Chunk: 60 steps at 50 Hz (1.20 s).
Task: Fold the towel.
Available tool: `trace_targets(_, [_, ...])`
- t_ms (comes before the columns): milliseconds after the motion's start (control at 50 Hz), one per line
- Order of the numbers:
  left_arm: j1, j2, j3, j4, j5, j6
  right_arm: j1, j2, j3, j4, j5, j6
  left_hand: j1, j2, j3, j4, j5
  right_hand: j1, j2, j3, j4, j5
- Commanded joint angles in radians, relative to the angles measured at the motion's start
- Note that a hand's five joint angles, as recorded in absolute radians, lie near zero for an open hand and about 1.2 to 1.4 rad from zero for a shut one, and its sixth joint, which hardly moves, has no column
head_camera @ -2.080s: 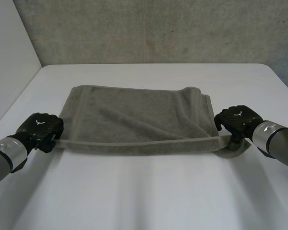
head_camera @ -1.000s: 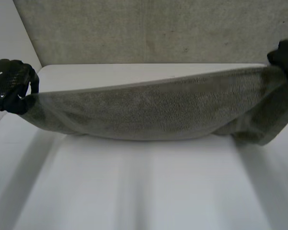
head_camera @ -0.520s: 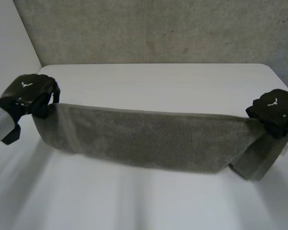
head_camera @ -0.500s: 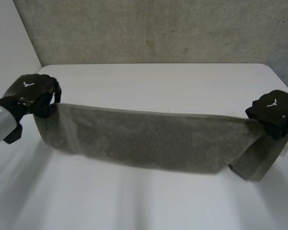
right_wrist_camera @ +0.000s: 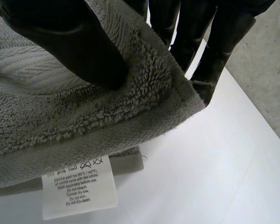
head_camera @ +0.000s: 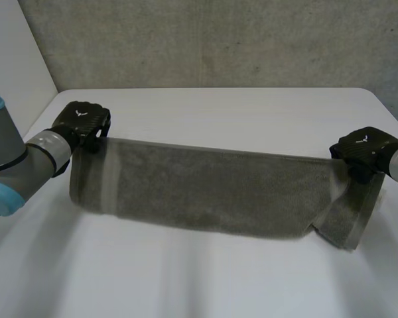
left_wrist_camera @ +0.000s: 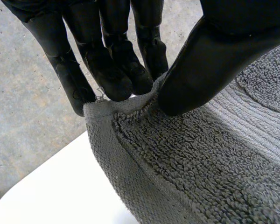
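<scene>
Towel point(head_camera: 219, 192) grey, looped pile, stretched taut, bottom perhaps touching table point(head_camera: 252, 112)

The head camera looks down from the robot's side, across the table point(head_camera: 205, 278) to a concrete wall point(head_camera: 219, 40), taking in the whole towel point(head_camera: 219, 192). Each wrist camera sits very close, looking along its own palm, left hand point(left_wrist_camera: 107, 70) and right hand point(right_wrist_camera: 70, 42), and shares one towel corner with the head view.

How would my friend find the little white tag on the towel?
Over the white table, the left hand and the right hand hold a grey towel stretched between them. The tag hangs just below the right hand's corner. It is the only white, printed bit on grey cloth.
</scene>
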Motion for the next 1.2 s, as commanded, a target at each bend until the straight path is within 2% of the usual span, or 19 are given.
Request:
trace_targets(20, [-0.011,-0.035,0.069,0.001,-0.001,-0.004,0.028,0.036,-0.072,0.003,0.024,0.004,0.038,0.009,0.009,0.004,0.022,0.068,0.065,0.055,0.059,0.046])
trace_targets(120, [-0.011,-0.051,0.214,0.010,-0.025,-0.003,0.071,0.072,-0.235,0.005,0.032,0.000,0.038,0.009,0.009,0.004,0.022,0.068,0.065,0.055,0.059,0.046])
trace_targets(160, [-0.012,-0.065,0.293,0.013,-0.065,-0.003,0.109,0.119,-0.494,-0.014,0.058,0.036,0.038,0.009,0.009,0.004,0.022,0.068,0.065,0.055,0.059,0.046])
trace_targets(180, [-0.012,-0.073,0.378,0.024,-0.127,-0.015,0.109,0.119,-0.495,-0.014,0.058,0.036,0.038,0.009,0.009,0.004,0.022,0.068,0.065,0.055,0.059,0.046])
trace_targets(200, [-0.012,-0.073,0.378,0.024,-0.128,-0.015,0.137,0.142,-0.643,-0.058,0.081,0.089,0.038,0.009,0.009,0.004,0.022,0.068,0.065,0.055,0.059,0.046])
trace_targets(240, [-0.031,-0.067,0.517,0.105,-0.258,-0.076,0.163,0.153,-0.764,-0.133,0.095,0.169,0.038,0.009,0.009,0.004,0.022,0.068,0.065,0.055,0.059,0.046])
trace_targets(260, [-0.031,-0.067,0.518,0.105,-0.258,-0.076,0.172,0.158,-0.864,-0.217,0.111,0.262,0.038,0.009,0.009,0.004,0.022,0.068,0.065,0.055,0.059,0.046])
trace_targets(280, [-0.034,-0.055,0.564,0.160,-0.290,-0.145,0.172,0.158,-0.865,-0.218,0.111,0.263,0.038,0.009,0.009,0.004,0.022,0.068,0.065,0.055,0.059,0.046])
trace_targets(300, [-0.028,-0.026,0.582,0.210,-0.295,-0.227,0.171,0.159,-0.933,-0.297,0.121,0.357,0.038,0.009,0.009,0.004,0.022,0.068,0.065,0.055,0.059,0.046])
trace_targets(320, [-0.028,-0.025,0.582,0.211,-0.295,-0.228,0.166,0.162,-0.987,-0.346,0.122,0.455,0.038,0.009,0.009,0.004,0.022,0.068,0.065,0.055,0.059,0.046])
trace_targets(360, [-0.014,0.043,0.590,0.274,-0.283,-0.390,0.165,0.158,-1.014,-0.351,0.118,0.520,0.038,0.009,0.009,0.004,0.022,0.068,0.065,0.055,0.059,0.046])
trace_targets(400, [-0.008,0.054,0.593,0.283,-0.266,-0.447,0.165,0.159,-1.037,-0.330,0.110,0.560,0.038,0.009,0.009,0.004,0.022,0.068,0.065,0.055,0.059,0.046])
trace_targets(540, [0.014,0.056,0.532,0.234,-0.148,-0.489,0.191,0.188,-1.005,-0.111,0.029,0.478,0.038,0.009,0.009,0.004,0.022,0.068,0.065,0.055,0.059,0.046])
trace_targets(620, [0.072,0.053,0.388,0.214,-0.099,-0.486,0.206,0.199,-0.948,-0.072,0.000,0.390,0.038,0.009,0.009,0.004,0.022,0.068,0.065,0.055,0.059,0.046])
trace_targets(720, [0.094,0.056,0.193,0.226,-0.061,-0.466,0.205,0.199,-0.791,-0.069,-0.039,0.269,0.038,0.009,0.009,0.004,0.022,0.068,0.065,0.055,0.059,0.046])
trace_targets(800, [0.109,0.056,0.069,0.246,-0.014,-0.428,0.201,0.207,-0.554,-0.095,-0.123,0.168,0.038,0.009,0.009,0.004,0.022,0.068,0.065,0.055,0.059,0.046])
trace_targets(920, [0.124,0.045,-0.175,0.344,0.081,-0.250,0.186,0.228,-0.264,-0.240,-0.142,0.071,0.038,0.009,0.009,0.004,0.022,0.068,0.065,0.055,0.059,0.046])
trace_targets(1060, [0.124,0.054,-0.367,0.383,0.154,-0.008,0.177,0.219,-0.112,-0.365,-0.111,0.070,0.038,0.009,0.009,0.004,0.022,0.068,0.065,0.055,0.059,0.046])
trace_targets(1200, [0.161,0.135,-0.422,0.372,0.162,0.031,0.143,0.089,-0.023,-0.344,-0.091,0.073,0.038,0.009,0.009,0.004,0.022,0.068,0.065,0.055,0.059,0.046])
